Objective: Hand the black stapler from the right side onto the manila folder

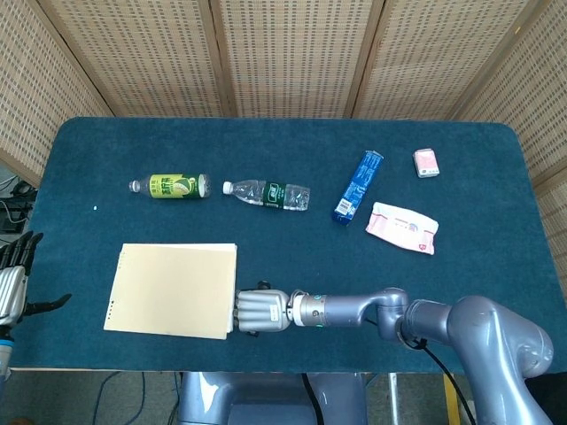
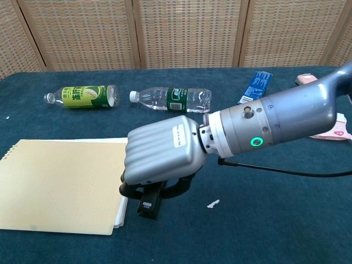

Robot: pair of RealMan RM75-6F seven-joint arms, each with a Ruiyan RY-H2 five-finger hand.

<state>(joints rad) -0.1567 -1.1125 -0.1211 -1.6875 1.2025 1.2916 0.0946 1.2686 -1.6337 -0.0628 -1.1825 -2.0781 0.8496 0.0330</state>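
Currently right hand (image 2: 160, 157) is carrying the black stapler (image 2: 150, 204), fingers curled round it, hovering at the manila folder (image 2: 60, 184) right edge. Left hand (image 1: 12, 288) is hanging spread, holding nothing. Next: probably moving further over folder, lowering, releasing.

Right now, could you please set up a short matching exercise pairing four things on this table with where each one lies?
Things:
1. black stapler
2. manila folder
3. green-labelled bottle
4. pink wipes pack

Places:
A. far left, on its side
B. right side, near the blue packet
C. under the right hand, at the folder's edge
D. near left, flat

Pairs: 1-C, 2-D, 3-A, 4-B
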